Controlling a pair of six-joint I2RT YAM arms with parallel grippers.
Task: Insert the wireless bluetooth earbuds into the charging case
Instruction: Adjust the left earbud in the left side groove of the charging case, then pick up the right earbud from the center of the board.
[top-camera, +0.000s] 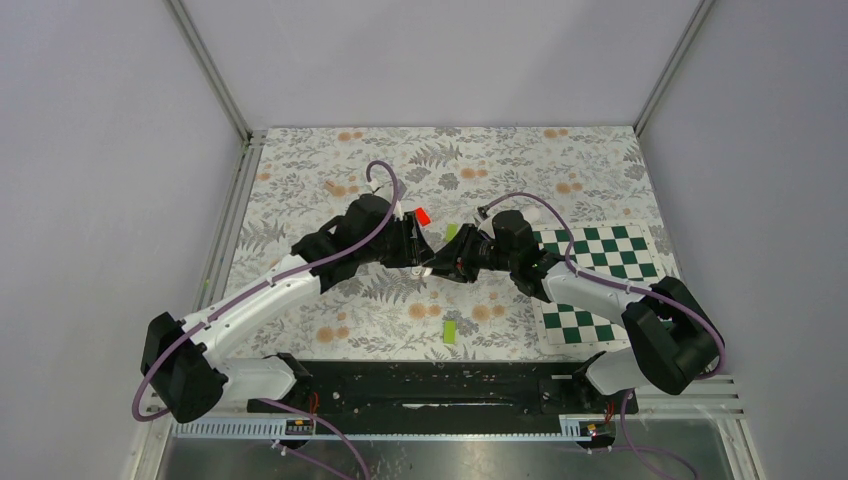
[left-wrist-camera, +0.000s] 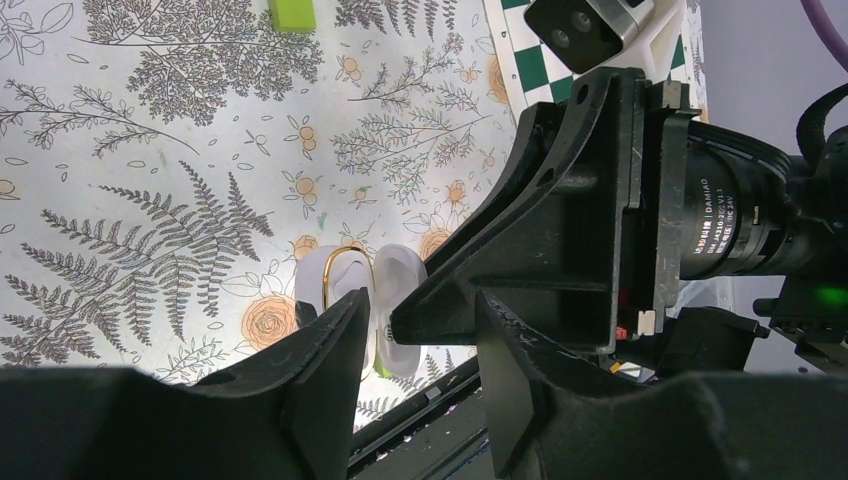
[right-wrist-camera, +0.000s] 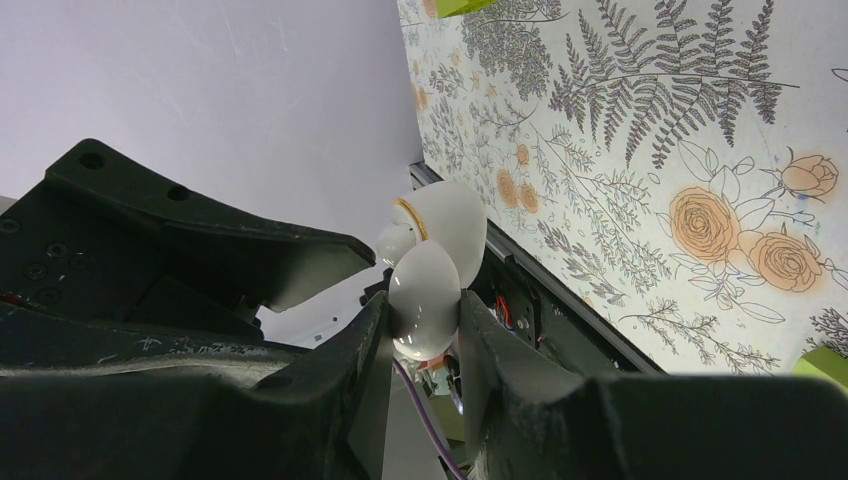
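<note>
One white case (right-wrist-camera: 430, 270), lid open, is held above the flowered mat (right-wrist-camera: 650, 150), clamped in the right claw (right-wrist-camera: 420, 325). The left claw (left-wrist-camera: 420, 320) sits close against it, fingers either side of it; whether they grip I cannot tell.

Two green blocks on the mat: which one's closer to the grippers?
The far green block, beside the red block, just past where the two arms meet. The near green block lies alone, close to the arm bases.
</note>
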